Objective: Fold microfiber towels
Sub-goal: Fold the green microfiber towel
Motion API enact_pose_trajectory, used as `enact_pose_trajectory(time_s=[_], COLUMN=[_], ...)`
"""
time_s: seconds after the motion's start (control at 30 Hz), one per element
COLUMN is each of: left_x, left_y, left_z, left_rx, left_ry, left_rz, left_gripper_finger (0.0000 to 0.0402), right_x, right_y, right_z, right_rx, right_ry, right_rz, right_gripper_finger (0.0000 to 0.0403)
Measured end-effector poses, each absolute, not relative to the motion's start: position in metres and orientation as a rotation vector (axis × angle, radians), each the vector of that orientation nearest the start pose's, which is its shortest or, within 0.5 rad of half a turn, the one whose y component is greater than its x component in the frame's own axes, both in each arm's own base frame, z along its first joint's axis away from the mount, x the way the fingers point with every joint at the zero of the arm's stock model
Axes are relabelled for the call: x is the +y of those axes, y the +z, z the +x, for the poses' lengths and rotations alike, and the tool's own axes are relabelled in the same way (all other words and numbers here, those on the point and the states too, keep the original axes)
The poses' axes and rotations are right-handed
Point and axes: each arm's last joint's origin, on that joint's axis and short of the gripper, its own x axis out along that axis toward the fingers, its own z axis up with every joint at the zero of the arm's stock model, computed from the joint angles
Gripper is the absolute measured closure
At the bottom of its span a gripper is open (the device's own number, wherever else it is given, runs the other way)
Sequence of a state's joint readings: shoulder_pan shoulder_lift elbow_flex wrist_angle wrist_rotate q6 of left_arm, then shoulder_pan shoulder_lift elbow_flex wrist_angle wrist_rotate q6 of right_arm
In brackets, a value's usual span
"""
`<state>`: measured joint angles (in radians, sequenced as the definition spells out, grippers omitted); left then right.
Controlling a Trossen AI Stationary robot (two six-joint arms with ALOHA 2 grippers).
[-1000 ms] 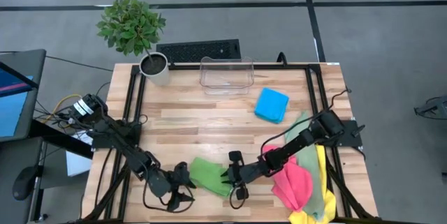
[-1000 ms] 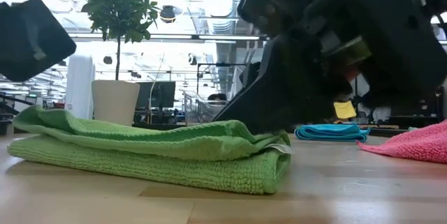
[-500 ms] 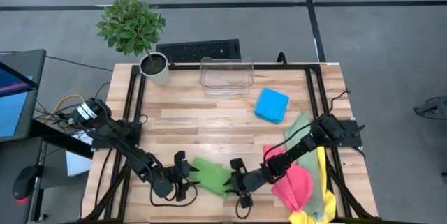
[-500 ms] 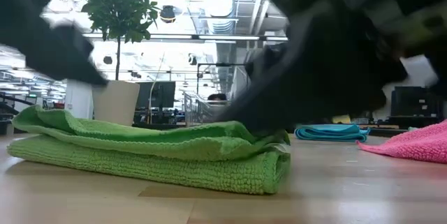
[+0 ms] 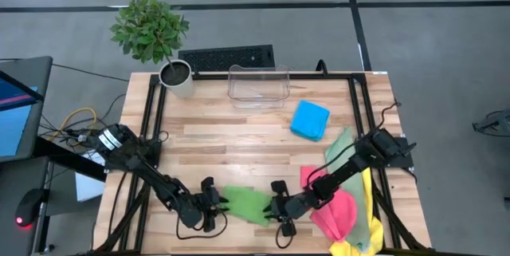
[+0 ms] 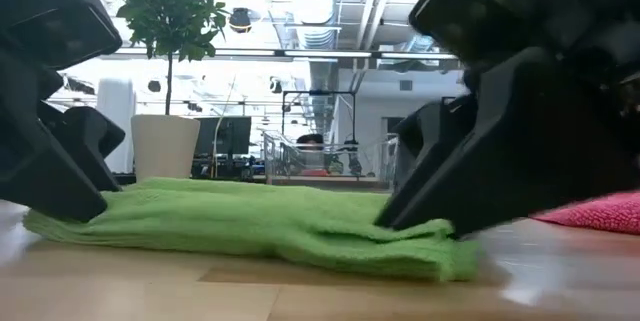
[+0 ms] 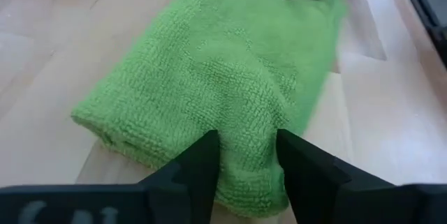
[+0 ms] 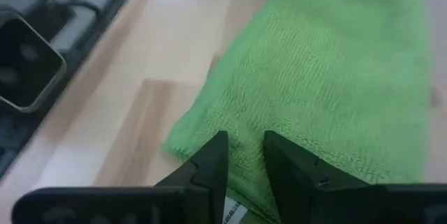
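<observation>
Both hands have closed in: left hand (image 5: 213,205) and right hand (image 5: 279,208) now pinch the bright green towel (image 5: 245,203) at nine and three o'clock, so we judge the next fold ready.

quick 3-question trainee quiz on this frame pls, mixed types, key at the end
1. True or false: the left gripper and the right gripper are at opposite ends of the same green towel.
2. Which cloth lies folded on its own, near the clear plastic bin? A) pink B) yellow C) blue
3. Fill in: the potted plant stands at the table's far ____ corner in the high view.

Key
1. True. Each gripper has its fingers around a fold of the green towel's edge.
2. C. The blue towel sits apart; the pink towel and yellow towel are heaped by the right arm.
3. Left.
</observation>
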<state>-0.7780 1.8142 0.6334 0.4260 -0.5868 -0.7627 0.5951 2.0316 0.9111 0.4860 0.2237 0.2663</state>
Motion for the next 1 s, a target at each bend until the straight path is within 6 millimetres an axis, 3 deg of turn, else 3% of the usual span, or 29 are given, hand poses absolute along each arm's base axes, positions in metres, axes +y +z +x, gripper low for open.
enact_pose_trajectory(time_s=[0.2,0.4,0.53,0.67,0.8,1.0], left_x=[-0.195,-0.189,-0.19,-0.191,-0.185,-0.179], left_y=[0.121,0.133,0.12,0.099,0.077,0.068], left_z=[0.222,0.223,0.227,0.232,0.235,0.241], left_rx=[0.564,0.447,0.45,0.469,0.513,0.524], left_ry=[0.038,0.162,0.182,0.194,0.249,0.285], left_rz=[-0.281,-0.274,-0.255,-0.219,-0.222,-0.281], left_gripper_finger=[0.0279,0.0257,0.0241,0.024,0.0245,0.0249], right_x=[0.209,0.205,0.201,0.202,0.2,0.193], right_y=[0.13,0.12,0.087,0.07,0.066,0.063], right_z=[0.312,0.325,0.328,0.328,0.326,0.321], right_rx=[0.468,0.35,0.404,0.436,0.477,0.506], right_ry=[0.229,0.153,0.12,0.107,0.091,0.084], right_rz=[-0.092,-0.085,-0.061,-0.004,0.017,-0.016], right_gripper_finger=[0.029,0.0296,0.0297,0.0297,0.0297,0.0297])
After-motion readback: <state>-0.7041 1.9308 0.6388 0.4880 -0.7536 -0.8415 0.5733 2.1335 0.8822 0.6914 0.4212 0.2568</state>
